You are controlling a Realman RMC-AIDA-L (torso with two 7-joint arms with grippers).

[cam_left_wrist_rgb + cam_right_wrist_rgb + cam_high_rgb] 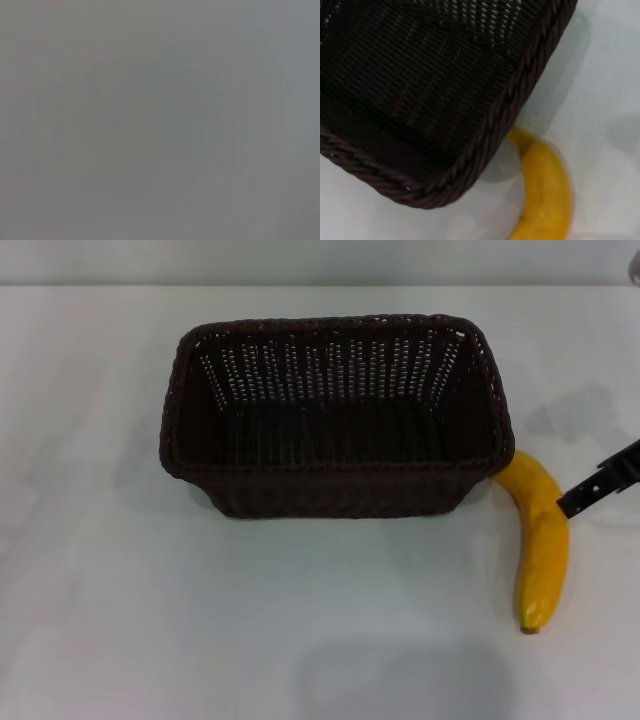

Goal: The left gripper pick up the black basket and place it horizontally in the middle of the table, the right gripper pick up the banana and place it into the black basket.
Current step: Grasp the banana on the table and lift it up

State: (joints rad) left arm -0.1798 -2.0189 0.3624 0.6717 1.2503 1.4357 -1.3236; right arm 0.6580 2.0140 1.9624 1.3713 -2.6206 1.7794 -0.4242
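Resting upright on the table [120,620], the black basket [338,418] occupies the middle of the surface with its long sides running left to right and its opening facing up. Its interior shows only dark weave and the slotted far wall.

The banana [541,540] lies flat on the table at the basket's right near corner. Its upper end sits against or just under the braided rim at that corner; from there the fruit curves toward the near edge, and its brown-green tip points near. The right wrist view confirms this relation: the basket corner [470,125] overhangs the banana's upper end [542,200], with the white table beside both.

The right gripper [601,483] enters from the right edge of the head view as a slim black finger angled down and left. Its tip is just beside the right flank of the banana, at or very near the skin. Only one finger is visible, so whether the fingers are apart or together cannot be determined.

The left gripper does not appear in any view. The left wrist view shows only a uniform grey field with no identifiable object.
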